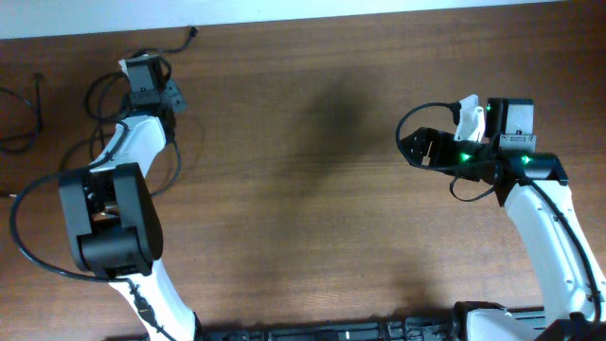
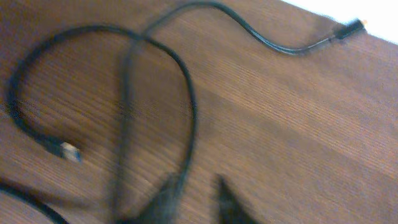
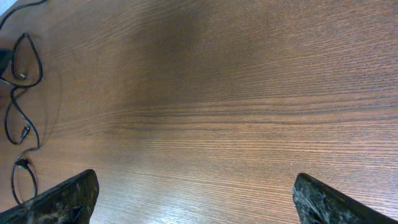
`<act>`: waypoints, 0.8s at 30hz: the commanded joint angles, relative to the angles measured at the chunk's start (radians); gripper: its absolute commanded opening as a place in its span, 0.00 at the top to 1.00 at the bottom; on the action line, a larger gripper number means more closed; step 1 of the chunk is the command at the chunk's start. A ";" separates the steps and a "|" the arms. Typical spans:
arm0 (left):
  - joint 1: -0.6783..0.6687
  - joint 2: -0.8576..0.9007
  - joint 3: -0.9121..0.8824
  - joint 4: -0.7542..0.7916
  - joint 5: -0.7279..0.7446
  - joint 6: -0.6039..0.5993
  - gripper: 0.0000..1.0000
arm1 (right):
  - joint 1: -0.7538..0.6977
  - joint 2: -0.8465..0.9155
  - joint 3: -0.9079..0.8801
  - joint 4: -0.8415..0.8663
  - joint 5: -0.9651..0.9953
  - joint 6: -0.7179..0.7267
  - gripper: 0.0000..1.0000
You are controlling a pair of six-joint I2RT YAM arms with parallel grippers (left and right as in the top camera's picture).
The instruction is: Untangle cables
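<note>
Thin black cables [image 1: 99,95] lie in loops at the table's far left corner, with one plug end [image 1: 192,31] near the back edge. In the blurred left wrist view a cable loop [image 2: 186,93] ends in a silver-tipped plug [image 2: 71,151], and another plug [image 2: 351,26] lies far right. My left gripper [image 1: 142,64] sits over these loops. Its fingers [image 2: 199,183] are nearly together, with the cable running down into them. My right gripper [image 1: 409,147] is wide open and empty [image 3: 196,193] over bare wood, far from the cables [image 3: 22,62].
Another black cord [image 1: 24,118] lies at the far left edge. The wooden table [image 1: 303,189] ends at a white strip along the back [image 1: 379,9]. The arms' own thicker wires loop beside each arm.
</note>
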 commanded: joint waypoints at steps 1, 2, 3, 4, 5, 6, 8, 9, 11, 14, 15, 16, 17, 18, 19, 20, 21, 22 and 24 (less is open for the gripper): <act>0.013 -0.002 0.024 0.031 -0.060 -0.018 1.00 | 0.007 0.001 -0.005 0.009 0.009 -0.007 0.01; 0.016 -0.003 0.049 0.027 -0.103 -0.018 1.00 | 0.007 0.001 -0.005 0.006 0.008 -0.006 0.01; 0.021 -0.005 0.071 0.024 -0.132 -0.018 1.00 | 0.007 0.001 -0.005 0.000 0.008 -0.006 0.01; 0.023 -0.008 0.097 0.009 -0.131 -0.018 0.89 | 0.007 0.001 -0.005 -0.006 0.009 -0.007 0.01; 0.023 -0.012 0.126 -0.034 -0.128 -0.018 0.69 | 0.007 0.001 -0.005 -0.006 0.008 -0.006 0.01; 0.022 -0.012 0.160 -0.099 -0.125 -0.019 0.66 | 0.007 0.001 -0.005 -0.006 0.009 -0.006 0.01; 0.024 -0.012 0.162 -0.160 -0.126 -0.019 0.47 | 0.007 0.001 -0.005 -0.006 0.008 -0.006 0.01; 0.028 -0.010 0.162 -0.193 -0.126 -0.019 0.42 | 0.007 0.001 -0.005 -0.006 0.009 -0.006 0.01; 0.033 0.004 0.162 -0.267 -0.119 -0.038 0.47 | 0.007 0.001 -0.005 -0.006 0.009 -0.007 0.01; 0.033 0.059 0.162 -0.276 0.036 -0.038 0.83 | 0.007 0.001 -0.005 -0.006 0.008 -0.006 0.01; 0.033 0.070 0.162 -0.253 0.064 -0.038 0.99 | 0.007 0.001 -0.005 -0.007 0.006 -0.006 0.01; 0.035 0.070 0.163 -0.224 0.064 -0.038 1.00 | 0.007 0.001 -0.005 -0.007 0.001 -0.006 0.01; 0.045 0.060 0.179 -0.132 0.063 -0.038 1.00 | 0.007 0.001 -0.005 -0.008 0.001 -0.006 0.01; 0.058 0.051 0.201 -0.083 0.058 -0.039 1.00 | 0.007 0.001 -0.005 -0.010 0.002 -0.006 0.01; 0.074 0.043 0.231 -0.041 0.032 -0.064 1.00 | 0.007 0.001 -0.005 -0.011 0.002 -0.007 0.01; 0.095 0.035 0.266 -0.013 -0.026 -0.119 1.00 | 0.007 0.001 -0.005 -0.015 0.002 -0.007 0.01; 0.127 0.030 0.315 -0.010 -0.121 -0.241 1.00 | 0.007 0.001 -0.005 -0.021 0.002 -0.007 0.01; 0.154 0.029 0.331 -0.010 -0.142 -0.316 1.00 | 0.007 0.001 -0.005 -0.022 0.002 -0.007 0.01; 0.205 0.029 0.332 -0.073 -0.145 -0.459 1.00 | 0.007 0.001 -0.005 -0.021 0.002 -0.007 0.01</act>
